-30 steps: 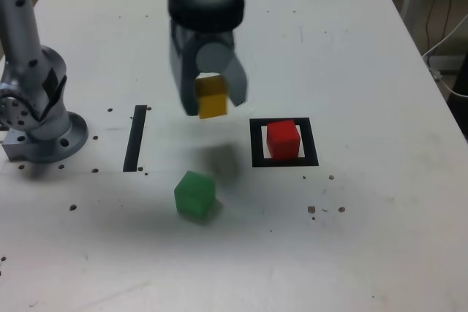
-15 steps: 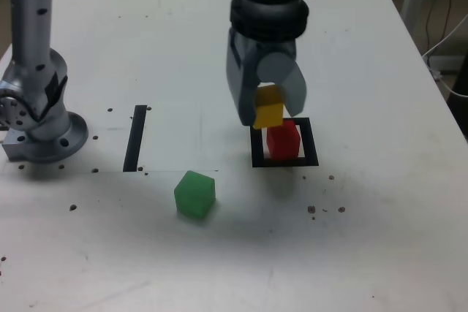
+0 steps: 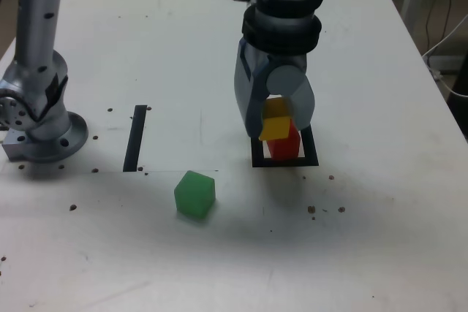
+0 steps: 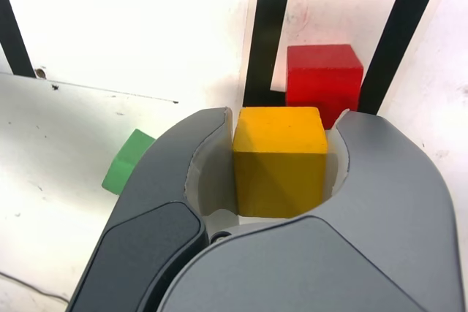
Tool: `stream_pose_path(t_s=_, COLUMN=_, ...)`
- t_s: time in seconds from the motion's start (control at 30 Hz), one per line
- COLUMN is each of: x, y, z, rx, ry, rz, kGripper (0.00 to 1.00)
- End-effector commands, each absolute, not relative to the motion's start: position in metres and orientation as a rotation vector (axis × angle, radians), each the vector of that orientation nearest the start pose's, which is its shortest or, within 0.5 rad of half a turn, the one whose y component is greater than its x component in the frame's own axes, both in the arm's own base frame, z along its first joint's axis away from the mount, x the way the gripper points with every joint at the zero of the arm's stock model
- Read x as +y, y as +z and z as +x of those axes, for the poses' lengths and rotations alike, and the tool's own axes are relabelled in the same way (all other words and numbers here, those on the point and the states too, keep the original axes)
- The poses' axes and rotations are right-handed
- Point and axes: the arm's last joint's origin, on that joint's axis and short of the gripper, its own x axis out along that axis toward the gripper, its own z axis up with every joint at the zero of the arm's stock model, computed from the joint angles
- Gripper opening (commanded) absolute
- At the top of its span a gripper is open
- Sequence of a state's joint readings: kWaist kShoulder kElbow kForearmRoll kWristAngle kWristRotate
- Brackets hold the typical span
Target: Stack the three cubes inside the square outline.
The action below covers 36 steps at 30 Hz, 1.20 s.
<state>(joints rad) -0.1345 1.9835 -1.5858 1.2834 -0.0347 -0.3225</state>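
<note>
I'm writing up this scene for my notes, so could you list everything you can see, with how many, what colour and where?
Yellow cube: one, yellow, held between the gripper's fingers
Red cube: one, red, inside the square outline
Green cube: one, green, on the table, toward the exterior view's left from the outline
Square outline: one, black, on the table
Strip: one, black, on the table between the arm's base and the outline
Table: one, white with dark specks, under everything
Cables: several, pale and dark, beyond the table at the exterior view's right
Arm: one, grey and black, base at the exterior view's left
Gripper: one, grey, above the outline
</note>
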Motion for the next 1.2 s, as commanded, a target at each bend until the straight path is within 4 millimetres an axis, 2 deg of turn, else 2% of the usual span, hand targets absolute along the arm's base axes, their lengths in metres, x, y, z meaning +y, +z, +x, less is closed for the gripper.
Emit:
stream_pose_path(t_s=0.0, x=-0.050, y=0.278, z=0.348, rx=1.656, ry=0.140, rz=-0.152, kGripper=0.20)
stream_pose_path(t_s=0.47, x=-0.047, y=0.278, z=0.356, rx=1.625, ry=0.141, rz=-0.139, kGripper=0.20)
stream_pose_path(t_s=0.9, x=-0.037, y=0.266, z=0.362, rx=1.649, ry=0.145, rz=-0.151, kGripper=0.20)
stream_pose_path(t_s=1.17, x=-0.034, y=0.265, z=0.363, rx=1.645, ry=0.148, rz=-0.159, kGripper=0.22)
